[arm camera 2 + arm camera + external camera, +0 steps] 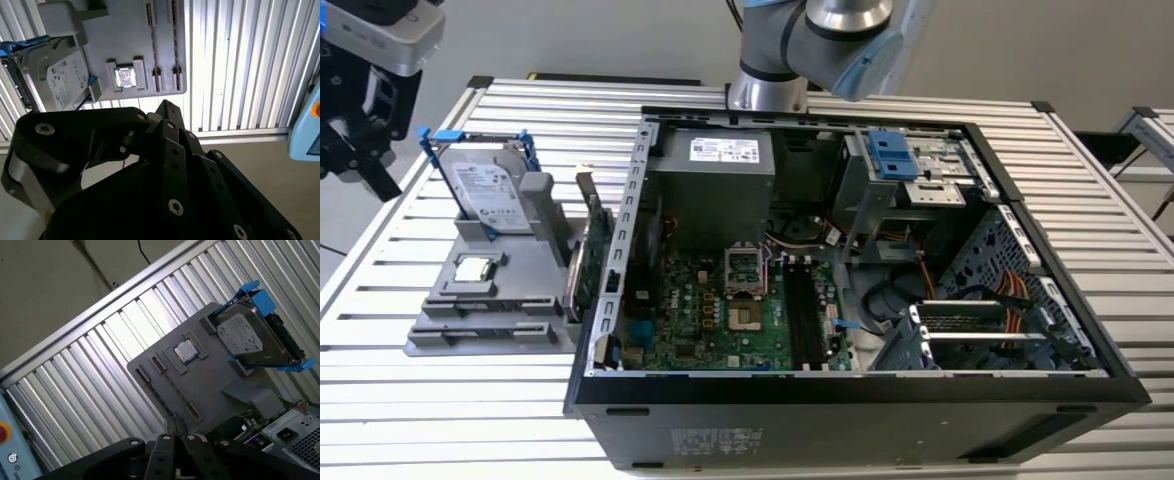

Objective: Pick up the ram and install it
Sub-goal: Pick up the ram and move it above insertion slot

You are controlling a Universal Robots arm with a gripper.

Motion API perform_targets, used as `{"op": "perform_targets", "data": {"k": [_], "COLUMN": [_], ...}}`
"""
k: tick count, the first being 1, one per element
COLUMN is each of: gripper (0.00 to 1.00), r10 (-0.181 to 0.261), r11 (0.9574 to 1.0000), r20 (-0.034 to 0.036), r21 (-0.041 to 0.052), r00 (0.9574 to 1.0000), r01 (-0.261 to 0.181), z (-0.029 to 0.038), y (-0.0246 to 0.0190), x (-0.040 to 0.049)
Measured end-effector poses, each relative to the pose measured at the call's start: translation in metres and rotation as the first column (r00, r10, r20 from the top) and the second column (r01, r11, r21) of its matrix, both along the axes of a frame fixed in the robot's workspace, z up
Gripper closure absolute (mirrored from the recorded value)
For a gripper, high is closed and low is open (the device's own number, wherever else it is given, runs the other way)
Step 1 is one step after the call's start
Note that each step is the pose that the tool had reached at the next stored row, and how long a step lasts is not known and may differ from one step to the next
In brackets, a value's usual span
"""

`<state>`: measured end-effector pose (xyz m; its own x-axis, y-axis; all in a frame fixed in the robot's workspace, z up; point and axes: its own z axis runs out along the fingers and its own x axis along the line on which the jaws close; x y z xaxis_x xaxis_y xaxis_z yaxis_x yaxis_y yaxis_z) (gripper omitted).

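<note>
Ram is hard to pick out. I cannot tell it from the slots with certainty, whether on the motherboard or in the gray holder.

The motherboard is lying inside an open computer case (pixel 854 390), which is resting on a slatted metal counter (pixel 400 420). At the case's 9 o'clock, the gray holder (pixel 480 335) is carrying at least three parts:
- a silver hard drive (pixel 491 195) in a blue-clipped frame, upright at the holder's 12 o'clock end
- a small square processor chip (pixel 478 268), lying flat near the holder's middle
- a green expansion card (pixel 594 265), standing on edge just beside the case wall

The end effector (pixel 376 175) is hanging at the holder's 10 o'clock, well apart from the case. In both wrist views its black fingers (pixel 167 112) (pixel 170 432) are clenched together, tips meeting, with nothing visible between them.
</note>
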<state>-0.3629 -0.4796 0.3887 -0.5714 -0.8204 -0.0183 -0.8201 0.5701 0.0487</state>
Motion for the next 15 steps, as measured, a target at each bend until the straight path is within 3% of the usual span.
{"op": "perform_targets", "data": {"k": [5,9,12,15], "gripper": [1.00,1.00,1.00,1.00], "r10": [0.061,0.116,0.167,0.229], "r11": [0.9981,0.9933,0.9860,0.9735], "r20": [0.0002,0.0011,0.0036,0.0064], "r21": [0.0000,-0.0001,-0.0005,-0.0010], "r00": [0.9981,0.9933,0.9860,0.9735], "r01": [-0.061,-0.116,-0.167,-0.229], "z": [0.0000,0.0000,0.0000,0.0000], "y": [0.0000,0.0000,0.0000,0.0000], "x": [0.0000,0.0000,0.0000,0.0000]}}
